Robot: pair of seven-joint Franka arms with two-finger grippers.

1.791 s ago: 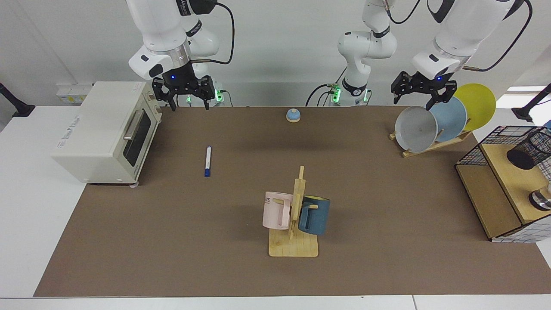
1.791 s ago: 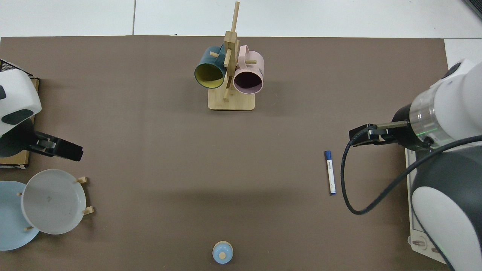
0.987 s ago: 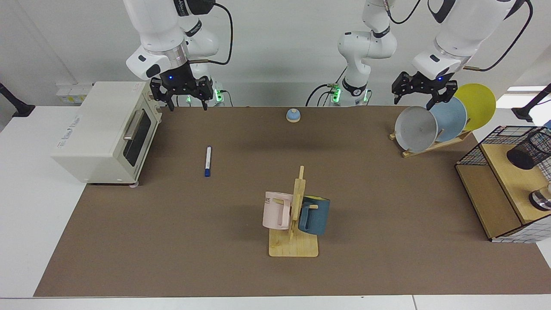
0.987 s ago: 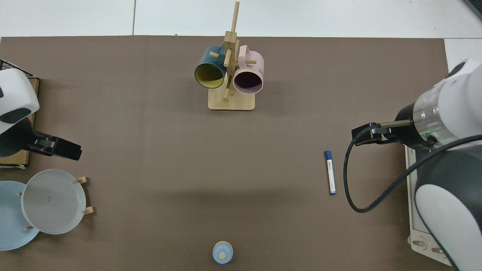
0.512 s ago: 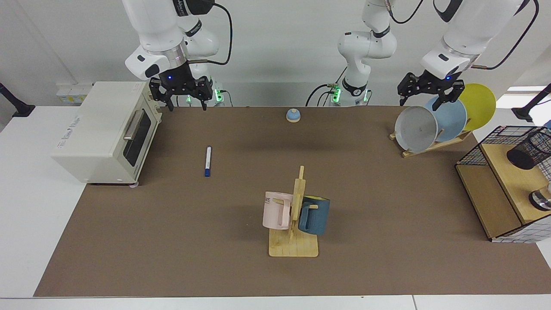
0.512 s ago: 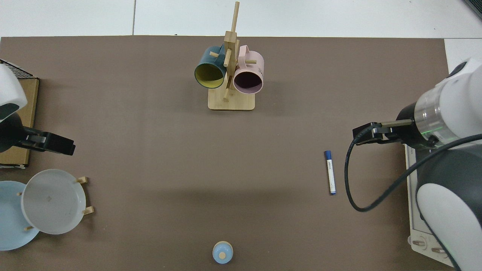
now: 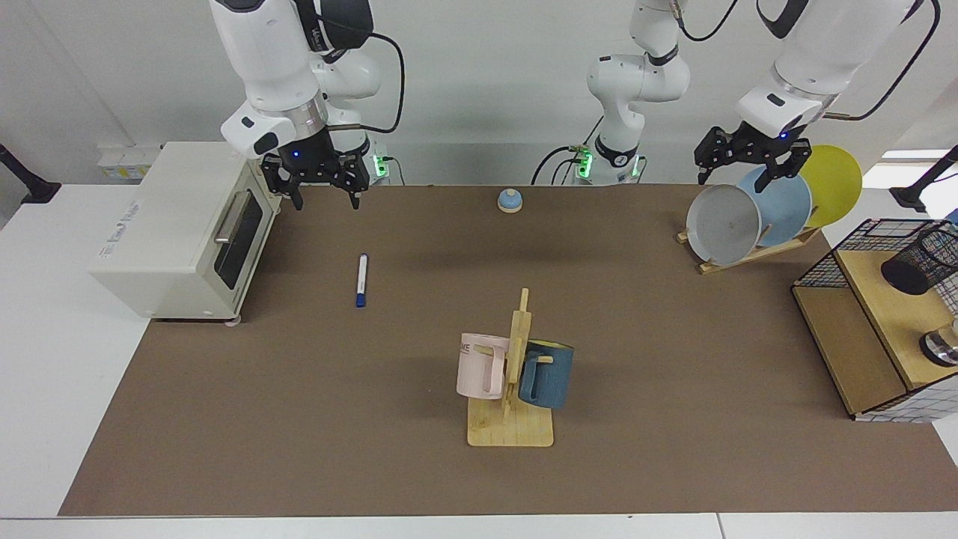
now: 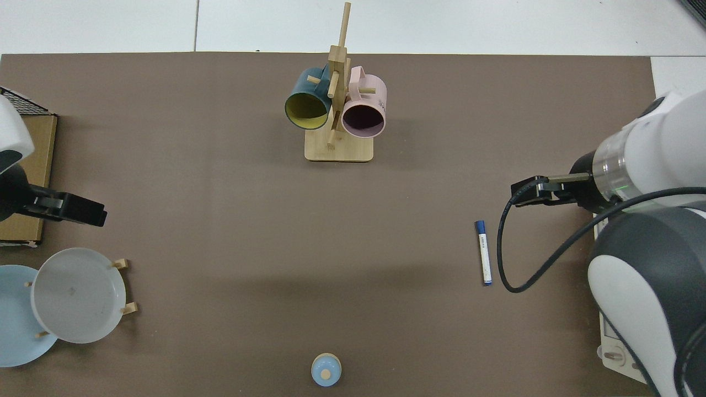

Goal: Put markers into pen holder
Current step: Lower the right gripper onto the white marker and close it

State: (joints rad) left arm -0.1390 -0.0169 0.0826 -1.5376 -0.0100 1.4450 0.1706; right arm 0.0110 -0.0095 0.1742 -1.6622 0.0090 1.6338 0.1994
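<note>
The marker [image 7: 361, 279] lies flat on the brown mat [image 7: 299, 419], white-barrelled with its dark blue cap toward the front; in the top view the marker [image 8: 483, 252] sits just beside the right arm [image 8: 651, 160]. My right gripper [image 7: 324, 198] hangs open above the mat's back edge, behind the marker and well apart from it. My left gripper [image 7: 748, 171] is open and holds nothing, hovering over the plate rack. The pen holder [image 7: 917, 262], a black mesh cup, rests on the wooden shelf at the far side, out of the top view.
A white toaster oven [image 7: 179, 224] stands beside the marker. A wooden mug tree [image 7: 513, 374] carries a pink and a dark blue mug mid-table. Plates lean in a rack [image 7: 756, 213]. A small blue bell [image 7: 510, 200] sits at the back. A black wire-grid frame [image 7: 823, 266] surrounds the shelf.
The right gripper has dipped and shifted slightly toward the marker. The left gripper has drifted a little toward the shelf side. The marker has not moved.
</note>
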